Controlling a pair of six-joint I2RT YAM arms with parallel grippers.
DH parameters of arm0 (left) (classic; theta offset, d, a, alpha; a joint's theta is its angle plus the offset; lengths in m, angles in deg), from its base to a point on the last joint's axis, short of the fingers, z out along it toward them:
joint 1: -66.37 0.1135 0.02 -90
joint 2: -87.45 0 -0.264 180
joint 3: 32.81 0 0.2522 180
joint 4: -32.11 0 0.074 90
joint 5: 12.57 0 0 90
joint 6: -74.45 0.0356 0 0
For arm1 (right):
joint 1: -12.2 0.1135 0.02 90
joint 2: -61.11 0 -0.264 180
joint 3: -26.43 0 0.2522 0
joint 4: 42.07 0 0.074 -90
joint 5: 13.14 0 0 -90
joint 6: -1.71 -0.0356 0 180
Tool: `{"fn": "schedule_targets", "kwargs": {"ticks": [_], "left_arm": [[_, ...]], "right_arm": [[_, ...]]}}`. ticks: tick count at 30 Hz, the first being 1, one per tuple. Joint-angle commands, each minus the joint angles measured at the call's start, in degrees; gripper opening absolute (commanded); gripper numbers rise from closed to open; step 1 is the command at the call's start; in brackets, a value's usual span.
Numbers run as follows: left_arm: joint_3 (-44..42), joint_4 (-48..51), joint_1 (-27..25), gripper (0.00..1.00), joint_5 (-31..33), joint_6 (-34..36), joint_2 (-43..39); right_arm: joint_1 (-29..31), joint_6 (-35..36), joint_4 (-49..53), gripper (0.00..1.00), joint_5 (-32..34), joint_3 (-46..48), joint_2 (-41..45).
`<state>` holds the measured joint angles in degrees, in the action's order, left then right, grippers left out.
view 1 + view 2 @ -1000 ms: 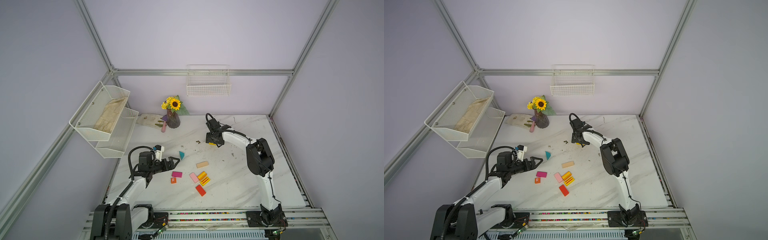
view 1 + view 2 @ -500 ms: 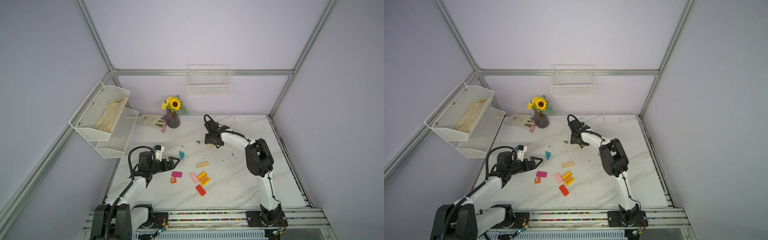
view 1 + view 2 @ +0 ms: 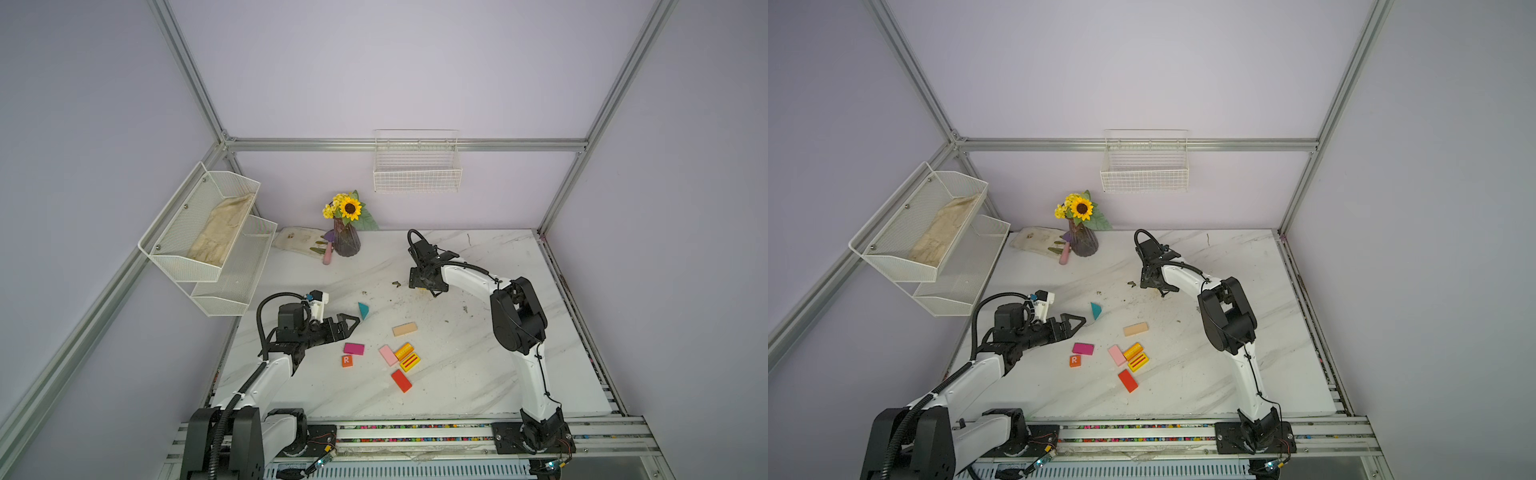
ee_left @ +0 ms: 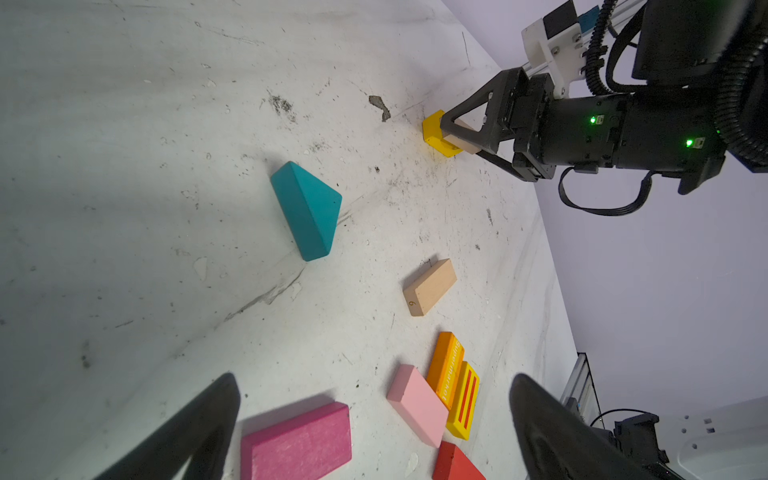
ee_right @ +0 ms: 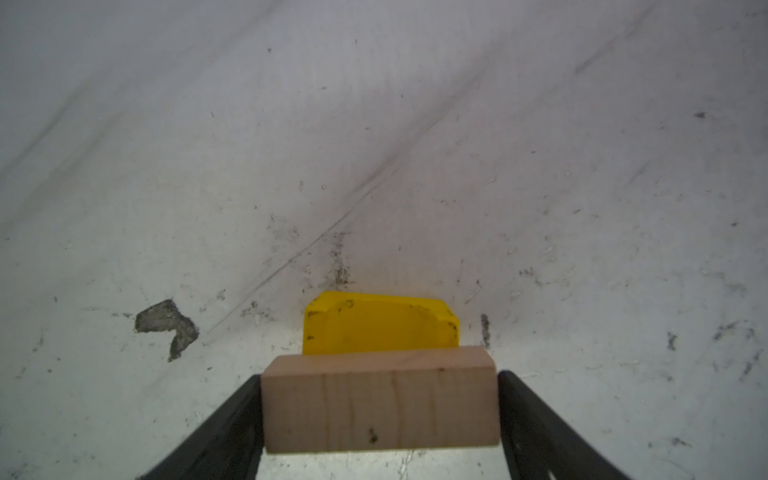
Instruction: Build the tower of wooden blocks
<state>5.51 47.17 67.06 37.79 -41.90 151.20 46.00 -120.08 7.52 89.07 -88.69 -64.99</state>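
Legible markings, three entries. Orange cube (image 3: 347, 360) (image 3: 1075, 360): white capital "R" on its upper face, readable in both top views; orange-yellow slab (image 4: 446, 365): the word "Supermarket" printed lengthwise along its long face, readable in the left wrist view; tan block (image 4: 429, 286): one small dark digit on its end face, a 6 or a 9, which of the two cannot be told.

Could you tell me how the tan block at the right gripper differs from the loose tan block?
The stacked tan block sits on a yellow block, flanked by the right gripper; the loose tan block lies alone on the table. Only the loose one shows a printed digit. Both are plain, unpainted wood.
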Motion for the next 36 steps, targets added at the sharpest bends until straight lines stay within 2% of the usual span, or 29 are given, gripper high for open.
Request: {"fn": "schedule_targets", "kwargs": {"ticks": [1, 5, 9, 14, 20, 26, 36], "left_arm": [[3.9, -1.7, 0.2, 1.0, -0.4, 0.8, 0.0], [3.9, -1.8, 0.2, 1.0, -0.4, 0.8, 0.0], [3.9, -1.8, 0.1, 1.0, -0.4, 0.8, 0.0], [3.9, -1.9, 0.1, 1.0, -0.4, 0.7, 0.0], [3.8, -1.9, 0.1, 1.0, -0.4, 0.8, 0.0], [3.9, -1.8, 0.0, 1.0, -0.5, 0.8, -0.1], [3.8, -1.9, 0.0, 1.0, -0.4, 0.8, -0.1]], "right_arm": [[0.3, -1.3, 1.0, 0.87, 1.1, -1.2, -0.4], [0.3, -1.4, 1.5, 0.88, 1.2, -2.3, -0.4], [0.4, -0.1, 1.7, 0.97, 3.1, -1.2, 2.4], [0.9, 1.6, -1.9, 0.97, 3.5, 5.1, 9.0], [1.9, 1.6, -4.2, 0.97, 2.0, 11.2, 13.0], [2.3, 1.4, -6.2, 0.97, 0.7, 14.1, 12.5], [1.9, -0.3, -6.3, 0.93, 1.6, 12.1, 7.9]]}}
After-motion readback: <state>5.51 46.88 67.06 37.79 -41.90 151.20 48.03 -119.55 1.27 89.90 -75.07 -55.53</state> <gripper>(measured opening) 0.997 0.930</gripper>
